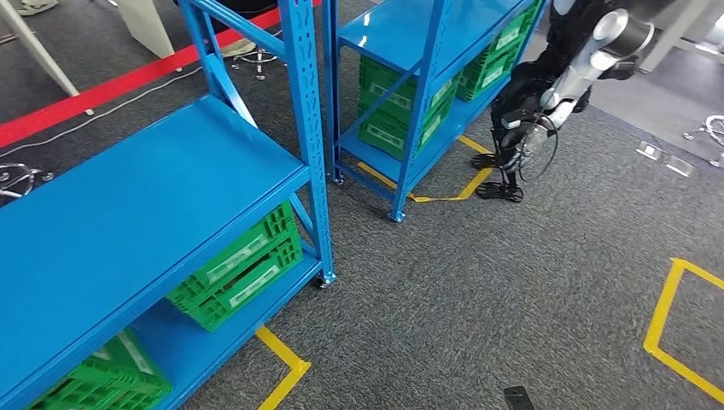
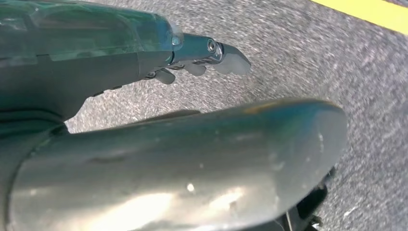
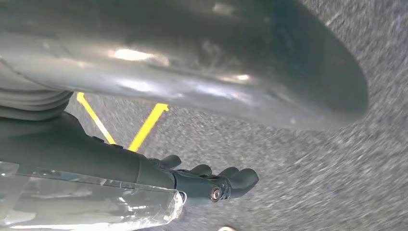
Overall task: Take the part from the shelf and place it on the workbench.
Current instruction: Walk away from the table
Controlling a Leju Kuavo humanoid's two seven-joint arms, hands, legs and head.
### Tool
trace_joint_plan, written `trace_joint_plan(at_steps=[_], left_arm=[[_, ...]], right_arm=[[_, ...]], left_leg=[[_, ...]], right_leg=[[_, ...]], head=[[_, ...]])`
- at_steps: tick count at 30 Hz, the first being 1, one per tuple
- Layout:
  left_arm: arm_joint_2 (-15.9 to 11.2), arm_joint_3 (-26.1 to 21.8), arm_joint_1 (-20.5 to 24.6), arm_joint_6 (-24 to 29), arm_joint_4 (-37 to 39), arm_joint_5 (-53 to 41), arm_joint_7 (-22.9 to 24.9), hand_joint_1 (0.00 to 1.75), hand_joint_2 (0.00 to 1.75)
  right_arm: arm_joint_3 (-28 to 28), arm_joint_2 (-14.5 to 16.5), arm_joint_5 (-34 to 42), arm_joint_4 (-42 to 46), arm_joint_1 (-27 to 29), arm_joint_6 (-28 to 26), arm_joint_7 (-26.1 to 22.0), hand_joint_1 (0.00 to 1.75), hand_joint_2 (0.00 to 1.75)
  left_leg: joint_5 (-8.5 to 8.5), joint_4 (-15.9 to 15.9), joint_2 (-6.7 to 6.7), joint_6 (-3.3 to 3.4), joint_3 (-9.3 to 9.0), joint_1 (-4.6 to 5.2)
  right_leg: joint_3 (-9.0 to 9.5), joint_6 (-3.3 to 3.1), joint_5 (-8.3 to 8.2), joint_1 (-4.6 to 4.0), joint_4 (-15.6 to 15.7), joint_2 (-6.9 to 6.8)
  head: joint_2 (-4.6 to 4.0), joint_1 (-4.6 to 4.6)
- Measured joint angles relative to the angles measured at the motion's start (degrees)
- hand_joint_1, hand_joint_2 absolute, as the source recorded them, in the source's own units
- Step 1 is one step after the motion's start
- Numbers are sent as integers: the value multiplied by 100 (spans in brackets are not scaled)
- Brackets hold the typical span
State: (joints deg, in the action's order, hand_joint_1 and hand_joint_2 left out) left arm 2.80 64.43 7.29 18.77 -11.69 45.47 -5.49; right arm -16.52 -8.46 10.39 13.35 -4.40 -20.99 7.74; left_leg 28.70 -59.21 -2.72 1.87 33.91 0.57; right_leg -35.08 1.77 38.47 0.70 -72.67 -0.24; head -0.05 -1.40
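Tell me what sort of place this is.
Likely a warehouse or factory test area: blue steel shelving holding green plastic crates, yellow tape markings on grey carpet, and another robot's silver arm nearby.

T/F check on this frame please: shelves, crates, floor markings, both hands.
1. The near blue shelf has a bare top deck. True.
2. The green crates sit on the top decks. False: they sit on the lower levels, under the decks.
3. The left hand holds a part. False: it hangs over grey carpet with nothing in it, fingers curled in.
4. Yellow tape lines mark the carpet. True.
5. The right hand rests on a shelf. False: it hangs above the carpet, fingers curled in, holding nothing.
6. Another robot stands beside the far shelf. True.
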Motion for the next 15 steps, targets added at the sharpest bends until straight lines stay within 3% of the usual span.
trace_joint_plan(at_steps=[1,3,5,7,9,11,13,14,15], left_arm=[[2,0,-3,1,-1,-8,-2,0,0],[15,0,-2,0,-2,-26,-5,0,0],[35,0,-2,-2,-2,-40,-2,0,0],[46,0,-15,-5,-2,-49,8,0,0],[47,0,-29,-5,-1,-56,16,0,0],[46,0,-22,-4,-2,-60,20,0,0],[48,0,-14,-5,-2,-62,22,0,0],[48,0,-17,-5,-1,-62,22,0,0],[45,0,-22,-5,-1,-62,22,0,0]], right_arm=[[-30,-2,-24,-1,-9,8,17,0,0],[-84,-19,-62,-2,-25,22,46,0,0],[-109,-46,-83,-4,-43,34,75,0,0],[-136,-60,-98,-8,-74,50,111,0,0],[-187,-58,-131,-12,-91,74,140,0,0],[-232,-54,-170,-19,-72,94,150,0,0],[-255,-54,-198,-31,-40,112,152,0,0],[-270,-54,-214,-37,-35,125,152,0,0],[-294,-53,-231,-42,-39,140,152,0,0]], left_leg=[[-6,-1,-87,5,-6,10],[-19,-8,-248,-2,-5,20],[-47,-17,-381,-46,32,11],[-85,-11,-483,-114,83,-7],[15,-113,-193,-173,150,14],[354,-591,228,-232,354,13],[686,-1283,302,-299,652,-45],[726,-1473,298,-328,726,-73],[660,-1466,299,-355,699,-97]], right_leg=[[94,-44,-215,-17,274,38],[376,-132,-621,-44,1037,263],[543,-178,-742,-60,1475,445],[573,-198,-738,-67,1555,392],[597,-230,-796,-57,1638,267],[613,-253,-838,-48,1703,119],[609,-256,-839,-47,1706,-44],[609,-249,-833,-43,1702,-125],[611,-238,-825,-36,1696,-199]], head=[[1,-10],[1,-13],[0,-12],[0,-19],[1,1],[0,69],[-1,128],[-1,143],[0,157]])
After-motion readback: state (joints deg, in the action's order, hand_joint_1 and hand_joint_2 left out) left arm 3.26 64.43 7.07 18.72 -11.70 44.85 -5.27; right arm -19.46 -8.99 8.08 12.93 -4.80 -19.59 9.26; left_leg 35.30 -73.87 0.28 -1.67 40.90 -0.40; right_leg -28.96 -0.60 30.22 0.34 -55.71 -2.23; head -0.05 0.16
